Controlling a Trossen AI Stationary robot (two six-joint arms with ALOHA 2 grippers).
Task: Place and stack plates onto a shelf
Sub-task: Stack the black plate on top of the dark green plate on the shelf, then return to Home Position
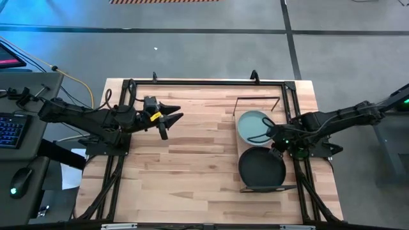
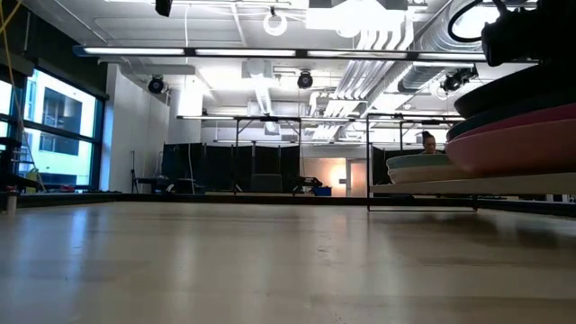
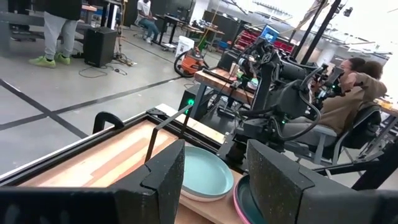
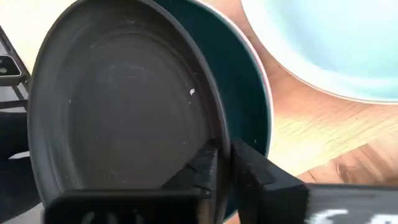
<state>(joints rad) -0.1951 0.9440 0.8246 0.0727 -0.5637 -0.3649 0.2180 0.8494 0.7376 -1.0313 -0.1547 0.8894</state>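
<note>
The black plate point(image 1: 261, 168) tops a stack on the near end of the shelf point(image 4: 311, 137), over the dark green plate point(image 4: 249, 74); a magenta plate point(image 2: 513, 148) lies lower in the stack. The pale teal plate point(image 1: 254, 126) tops a second pile on the shelf's far end. My right gripper point(image 1: 276, 144) is shut on the black plate's right edge. My left gripper point(image 1: 169, 118) hangs open over the table's left half, holding nothing. In the left wrist view its fingers frame the pale teal plate point(image 3: 205, 174) from afar. My right gripper pinches the black plate's rim point(image 4: 217, 134) at the plate's right side, one finger point(image 4: 202, 168) inside the plate and the other outside the rim. The fingers come slanting down from the table's right. The plate lies over the dark green plate, set slightly off from it.
A thin black wire frame point(image 1: 259, 98) stands at the shelf's far end. Black frame rails point(image 1: 204, 83) run along the table's far edge and sides. Bare planks point(image 1: 192, 160) lie between the arms. A person point(image 3: 354, 93) sits beyond the table's right side.
</note>
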